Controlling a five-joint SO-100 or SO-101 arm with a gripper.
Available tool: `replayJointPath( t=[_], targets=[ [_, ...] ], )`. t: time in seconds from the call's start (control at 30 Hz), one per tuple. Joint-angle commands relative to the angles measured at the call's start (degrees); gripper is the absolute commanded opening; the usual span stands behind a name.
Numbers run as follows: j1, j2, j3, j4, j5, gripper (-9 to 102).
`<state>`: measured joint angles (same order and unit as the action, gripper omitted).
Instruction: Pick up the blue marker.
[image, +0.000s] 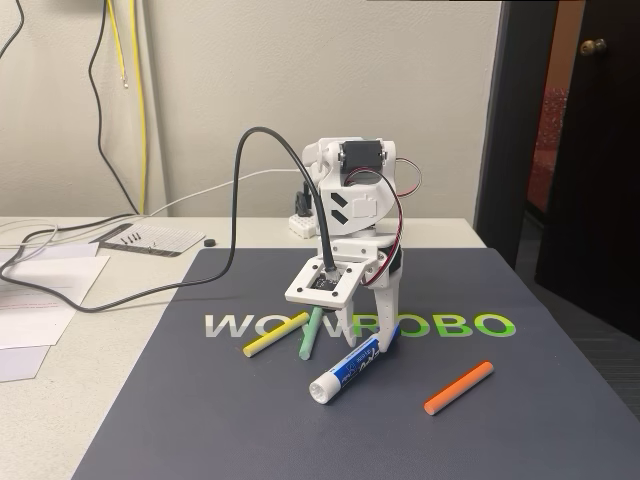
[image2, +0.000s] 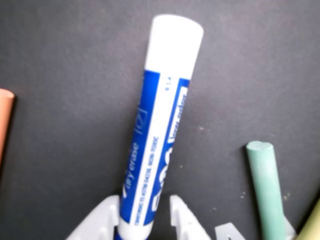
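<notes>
The blue marker (image: 350, 372) lies slanted on the dark mat, its white end (image: 322, 390) toward the camera in the fixed view. Its far end sits between the fingers of my white gripper (image: 384, 345), which points down over it. In the wrist view the blue marker (image2: 160, 120) runs up the middle of the picture. My gripper (image2: 142, 212) flanks its lower part, a white finger on each side. The cap end is hidden behind the fingers. The gripper is part open around the marker.
A yellow stick (image: 262, 345) and a green stick (image: 312, 335) lie just left of the gripper; an orange stick (image: 458, 388) lies to the right. The dark mat (image: 500, 430) has bare room in front. Papers (image: 40, 300) and a black cable (image: 120, 295) lie at the left.
</notes>
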<state>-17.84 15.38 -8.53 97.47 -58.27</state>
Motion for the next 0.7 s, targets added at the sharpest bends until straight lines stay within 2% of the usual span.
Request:
replayJointPath(
  t=[0.0, 0.3, 0.47, 0.67],
  targets=[
    [-0.4, 2.6, -0.9, -0.9, 0.4, 11],
    [-0.6, 1.1, -0.9, -3.4, 0.4, 10],
    [0.0, 0.4, -0.9, -4.5, -0.8, 15],
    [0.3, -0.4, -1.0, -5.8, -1.4, 16]
  ],
)
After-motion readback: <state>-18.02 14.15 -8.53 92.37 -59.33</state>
